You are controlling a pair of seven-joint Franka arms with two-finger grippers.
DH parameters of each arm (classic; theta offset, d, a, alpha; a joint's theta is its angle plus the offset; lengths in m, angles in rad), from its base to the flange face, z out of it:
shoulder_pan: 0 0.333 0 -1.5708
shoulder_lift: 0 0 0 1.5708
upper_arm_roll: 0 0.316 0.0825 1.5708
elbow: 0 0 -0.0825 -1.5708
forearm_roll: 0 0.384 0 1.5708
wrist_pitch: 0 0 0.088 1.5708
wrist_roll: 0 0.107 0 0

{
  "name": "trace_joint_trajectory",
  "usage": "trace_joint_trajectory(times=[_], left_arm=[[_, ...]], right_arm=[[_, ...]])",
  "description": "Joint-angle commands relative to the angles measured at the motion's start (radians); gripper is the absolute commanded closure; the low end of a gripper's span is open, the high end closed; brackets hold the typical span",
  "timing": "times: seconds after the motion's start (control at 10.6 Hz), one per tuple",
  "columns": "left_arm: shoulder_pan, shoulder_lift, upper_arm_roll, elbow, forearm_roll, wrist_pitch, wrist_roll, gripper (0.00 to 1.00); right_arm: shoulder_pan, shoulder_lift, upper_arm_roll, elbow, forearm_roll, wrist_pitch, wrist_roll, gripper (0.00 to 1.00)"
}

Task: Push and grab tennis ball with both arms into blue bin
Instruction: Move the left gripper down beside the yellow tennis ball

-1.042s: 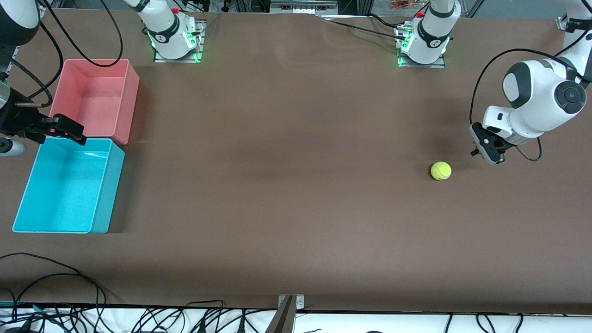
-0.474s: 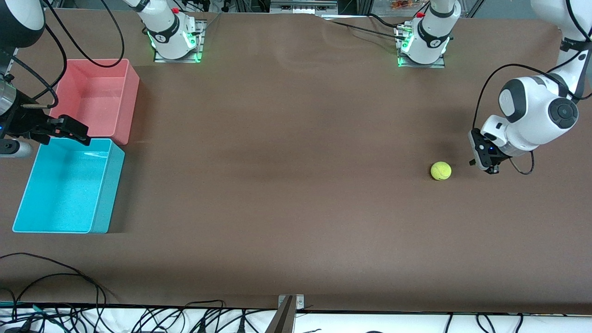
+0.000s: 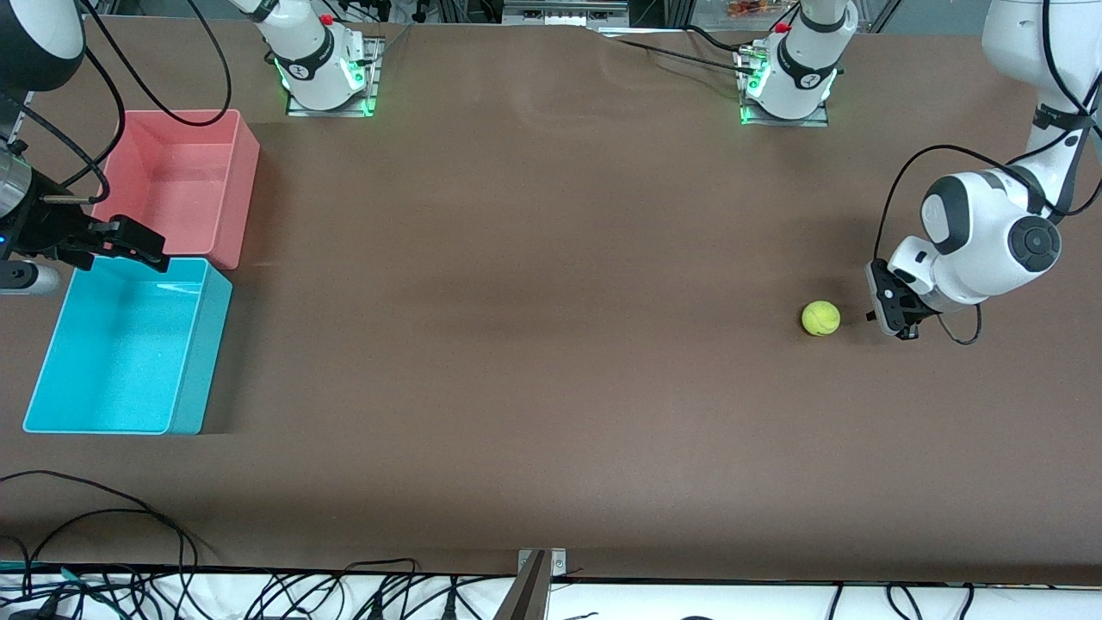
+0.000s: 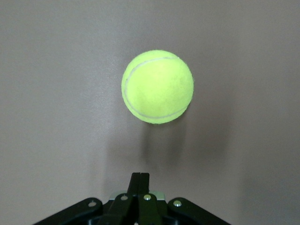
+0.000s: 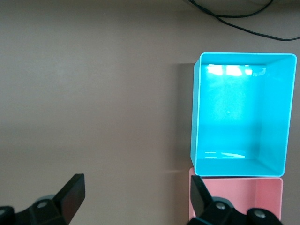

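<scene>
Two grippers were on record. Left gripper (image 3: 895, 320), at the right of the front view, about halfway down, sat low at the table (image 3: 551, 344) just beside the ball (image 3: 820, 318), on the side toward the left arm's end; fingers (image 4: 139, 180) clenched together, holding nothing, with a small gap visible between tips and ball in the left wrist view. Right gripper (image 3: 129, 243), at the left edge of the front view, hung over the seam between the two bins, jaws spread wide and empty; its arm waited.

Ball: on bare table, right of centre in the front view, well apart from both bins.

Risks, judged: a push landing off the ball's centre would likely send it rolling at an angle, toward the front camera's edge or toward the bases, out of the right arm's reach. Too hard a push could carry it past the waiting gripper or against a bin wall. The narrow closed tips offered little contact face, so the ball could slip around them.

Containers: blue bin (image 3: 52, 344), lower left of the front view, empty. Pink bin (image 3: 245, 164), touching it on the side farther from the camera, also empty.
</scene>
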Motion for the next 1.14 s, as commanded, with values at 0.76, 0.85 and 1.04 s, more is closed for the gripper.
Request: trace_joint_trajectory(times=[0.76, 0.85, 1.04], left_arm=[[-0.033, 0.077, -0.004, 0.023, 0.006, 0.071, 0.027, 1.00], [-0.036, 0.082, -0.004, 0.023, 0.003, 0.077, 0.024, 1.00], [-0.059, 0.085, -0.010, 0.020, -0.015, 0.081, -0.004, 1.00]], right_arm=[[0.025, 0.010, -0.004, 0.011, -0.031, 0.007, 0.015, 0.00], [0.024, 0.008, -0.004, 0.011, -0.031, 0.002, 0.015, 0.00], [0.019, 0.010, -0.006, 0.011, -0.029, 0.004, 0.000, 0.00]])
